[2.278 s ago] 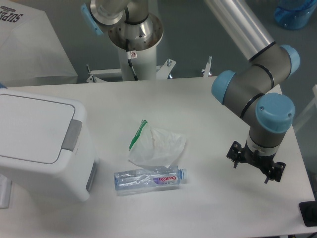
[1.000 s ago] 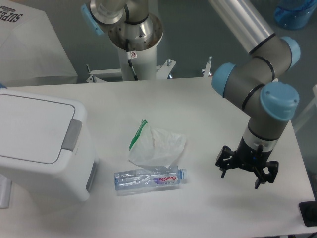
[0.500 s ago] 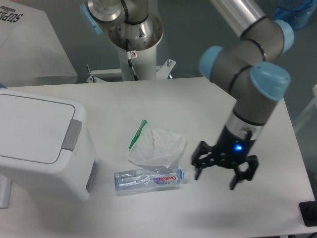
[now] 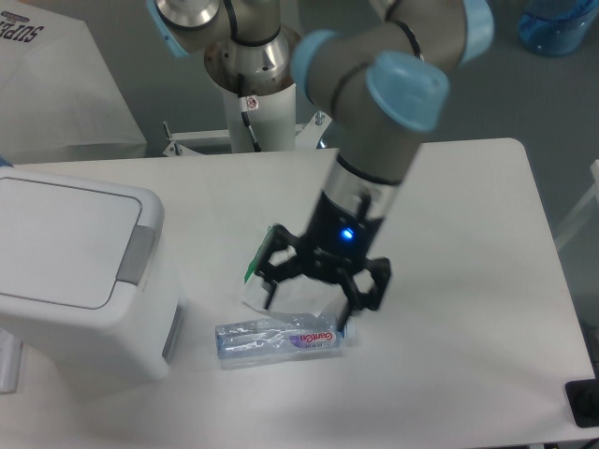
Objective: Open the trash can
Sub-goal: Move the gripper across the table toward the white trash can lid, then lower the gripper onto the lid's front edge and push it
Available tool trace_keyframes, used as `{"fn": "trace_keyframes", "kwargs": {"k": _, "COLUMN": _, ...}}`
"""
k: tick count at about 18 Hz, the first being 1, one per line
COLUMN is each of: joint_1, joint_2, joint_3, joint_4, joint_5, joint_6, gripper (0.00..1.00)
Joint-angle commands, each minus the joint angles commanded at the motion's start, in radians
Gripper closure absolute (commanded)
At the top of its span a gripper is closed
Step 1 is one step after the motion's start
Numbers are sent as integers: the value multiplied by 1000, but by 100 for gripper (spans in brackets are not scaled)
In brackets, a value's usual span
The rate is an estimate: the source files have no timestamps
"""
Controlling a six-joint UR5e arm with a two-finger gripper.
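Trash can (image 4: 80, 271) lid closed, gripper (image 4: 318, 304) spread wide and empty above bottle (image 4: 281, 338), plastic bag (image 4: 267, 281) behind

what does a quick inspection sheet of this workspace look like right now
surface: white table, bare on its right half
job's things: trash can at the left edge, lid shut, grey push tab facing the middle of the table
clutter: clear bottle lying on its side; crumpled plastic bag just behind it
grippers: pincer open, holding nothing, over the bag and bottle, apart from the trash can
cables: black cable hanging at the arm's pedestal
surroundings: arm's pedestal behind the table; white sheet at upper left; blue container at upper right
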Motion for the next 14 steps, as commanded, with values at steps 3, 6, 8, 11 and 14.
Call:
{"fn": "trace_keyframes", "kwargs": {"k": 3, "joint_1": -42, "joint_2": 37, "joint_3": -51, "joint_4": 3, "joint_5": 5, "joint_6": -12, "gripper": 0}}
{"fn": "trace_keyframes", "kwargs": {"k": 6, "joint_1": -86, "joint_2": 58, "joint_3": -61, "joint_4": 3, "joint_5": 3, "joint_6": -20, "gripper": 0}}
{"fn": "trace_keyframes", "kwargs": {"k": 8, "joint_1": -103, "joint_2": 67, "joint_3": -64, "joint_4": 3, "joint_5": 8, "joint_6": -55, "gripper": 0}}
{"fn": "trace_keyframes", "kwargs": {"k": 11, "joint_1": -108, "joint_2": 69, "joint_3": -66, "joint_4": 5, "joint_5": 8, "joint_6": -66, "gripper": 0}}
{"fn": "trace_keyframes", "kwargs": {"k": 14, "joint_1": -117, "joint_2": 63, "joint_3": -71, "joint_4": 8, "joint_5": 14, "joint_6": -65, "gripper": 0}}
